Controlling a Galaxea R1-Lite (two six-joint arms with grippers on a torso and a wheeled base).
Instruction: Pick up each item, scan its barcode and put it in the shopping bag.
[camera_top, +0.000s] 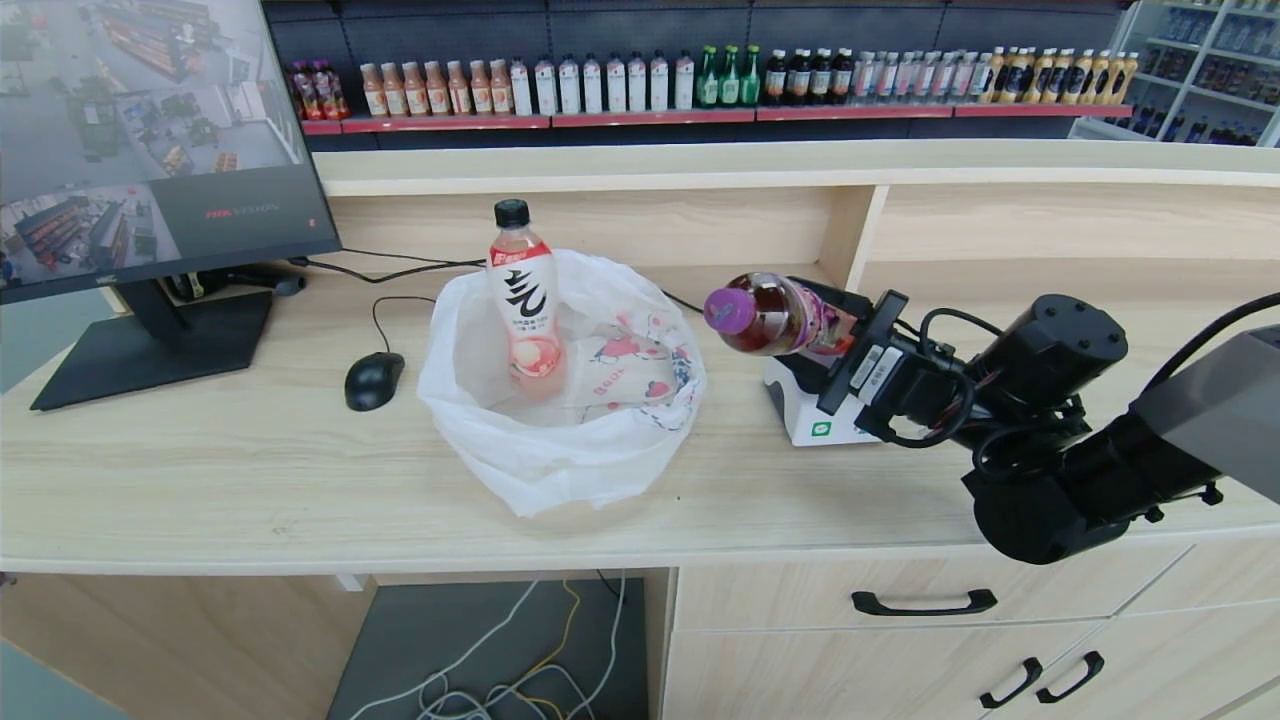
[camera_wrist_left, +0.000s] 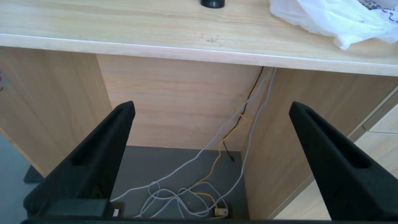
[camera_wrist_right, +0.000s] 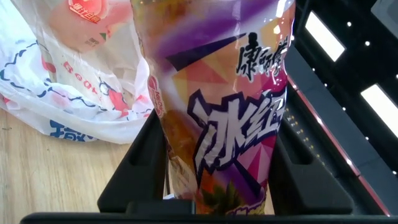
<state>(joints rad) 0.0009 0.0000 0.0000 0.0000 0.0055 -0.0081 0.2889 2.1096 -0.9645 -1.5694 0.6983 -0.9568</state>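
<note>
purple-capped tea bottle (camera_top: 775, 315) is in your right tool (camera_top: 835, 330), which is closed around the bottle's body. the bottle lies almost level, with its cap pointing toward the shopping bag (camera_top: 560, 450). it hangs just above the white barcode scanner (camera_top: 808, 415) that stands on the worktop (camera_top: 250, 470).

i judge the step in hand is the scan. i cannot see the barcode on the label, so roll the wrist slowly until the code faces the scanner window, and hold it there a moment. the bottle is smooth and round, so it may turn between the fingers; keep the grip firm and do not hurry.

the shopping bag is thin white plastic with its mouth open, and it sits on the worktop near the scanner. inside it one pink peach drink bottle (camera_top: 522, 290) with a black cap stands upright, its top above the rim. there seems to be free room on the scanner side of it. lower the tea bottle there, so you do not knock the standing one over.

your left tool (camera_wrist_left: 211, 109) hangs above the worktop's height, out past its front edge, fingers spread wide, holding nothing.
</note>
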